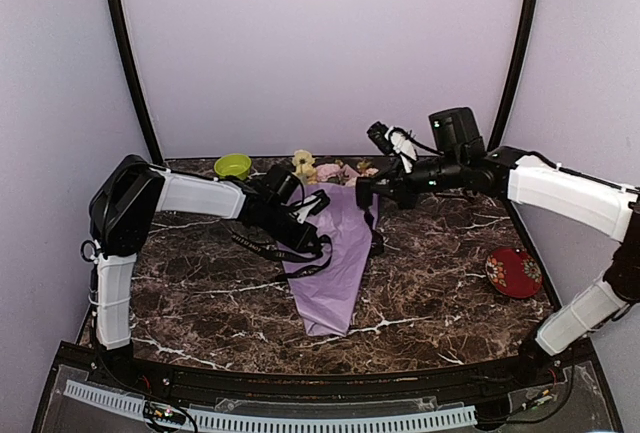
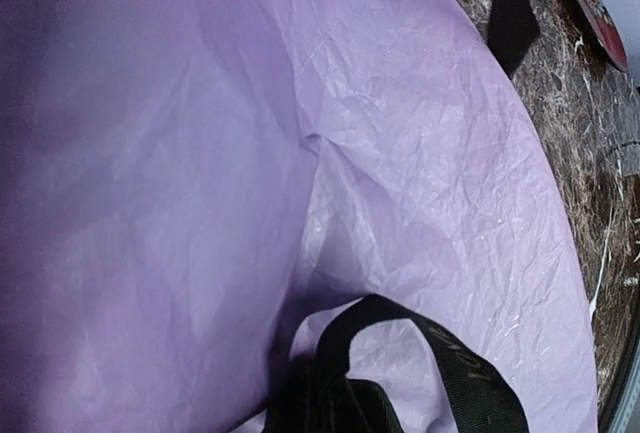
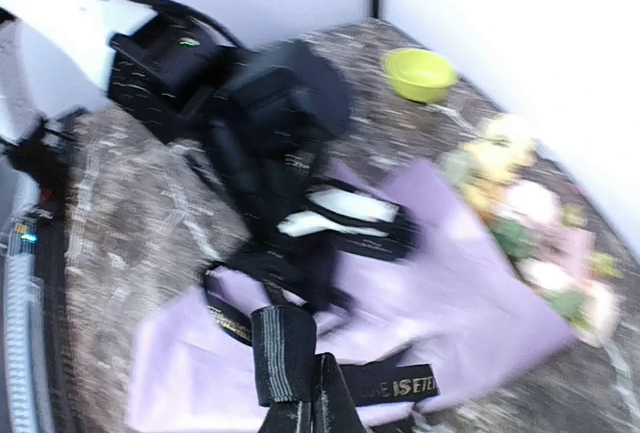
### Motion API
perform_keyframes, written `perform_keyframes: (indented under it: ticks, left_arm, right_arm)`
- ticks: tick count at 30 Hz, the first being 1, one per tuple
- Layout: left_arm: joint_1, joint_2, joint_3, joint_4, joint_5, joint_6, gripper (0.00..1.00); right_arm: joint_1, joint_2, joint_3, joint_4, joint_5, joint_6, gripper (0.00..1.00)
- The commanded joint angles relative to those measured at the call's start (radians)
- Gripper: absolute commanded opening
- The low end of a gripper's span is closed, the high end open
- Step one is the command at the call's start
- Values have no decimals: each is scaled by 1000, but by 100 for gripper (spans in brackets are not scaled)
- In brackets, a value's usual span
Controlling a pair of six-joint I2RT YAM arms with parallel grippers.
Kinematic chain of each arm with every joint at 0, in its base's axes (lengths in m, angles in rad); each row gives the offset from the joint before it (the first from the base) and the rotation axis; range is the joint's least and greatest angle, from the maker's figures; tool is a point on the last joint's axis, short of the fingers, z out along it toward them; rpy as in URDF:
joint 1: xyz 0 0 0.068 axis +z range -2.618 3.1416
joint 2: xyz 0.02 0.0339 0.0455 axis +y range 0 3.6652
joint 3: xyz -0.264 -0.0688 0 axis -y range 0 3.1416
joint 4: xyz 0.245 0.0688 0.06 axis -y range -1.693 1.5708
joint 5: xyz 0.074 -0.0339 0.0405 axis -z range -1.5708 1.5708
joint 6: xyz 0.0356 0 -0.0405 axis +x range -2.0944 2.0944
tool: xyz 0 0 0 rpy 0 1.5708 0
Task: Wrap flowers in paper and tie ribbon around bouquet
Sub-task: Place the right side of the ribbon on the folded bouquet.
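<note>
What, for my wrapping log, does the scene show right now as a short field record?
bouquet: lilac paper cone lying on the marble table, narrow end toward the arms
flowers: pink and yellow heads at the far, wide end
ribbon: black, looped across the cone
left gripper: shut, low on the paper
right gripper: shut on the ribbon beside the flowers
others: green bowl far left, red dish right
</note>
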Motion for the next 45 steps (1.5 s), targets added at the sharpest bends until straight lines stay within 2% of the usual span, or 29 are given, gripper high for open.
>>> perform_keyframes:
  ticks: [1,4,7,11,16,22,26,29,31,36,41,45]
  left_arm:
    - [8,-61,-56,-51,7,5,0]
    - [16,-98,-87,-5,32,-21,0]
    - [29,-143,-134,56,39,-46,0]
    - [39,-200,-187,98,32,-50,0]
    - [46,-295,-279,93,-61,-39,0]
    - [46,-473,-407,116,-121,50,0]
    - [44,-601,-458,131,-146,111,0]
    - [43,-663,-472,127,-135,165,0]
    - [43,-672,-462,103,-131,191,0]
    - [41,-664,-443,97,-130,209,0]
    - [41,-634,-415,125,-127,215,0]
    - [40,-596,-375,120,-128,229,0]
  right_arm:
    - [39,100,-12,278,-251,228,0]
    - [40,206,-23,407,-264,354,0]
    - [40,298,-11,450,-201,430,0]
    - [40,425,77,407,-165,490,0]
    - [37,499,150,439,-121,548,0]
    - [42,644,333,443,-107,614,0]
    - [101,759,441,448,-103,674,0]
    - [150,817,544,361,-71,613,21]
    - [166,822,596,284,-35,542,30]
    - [154,728,564,181,80,407,51]
    - [136,591,445,193,114,349,56]
    - [130,512,326,263,63,349,56]
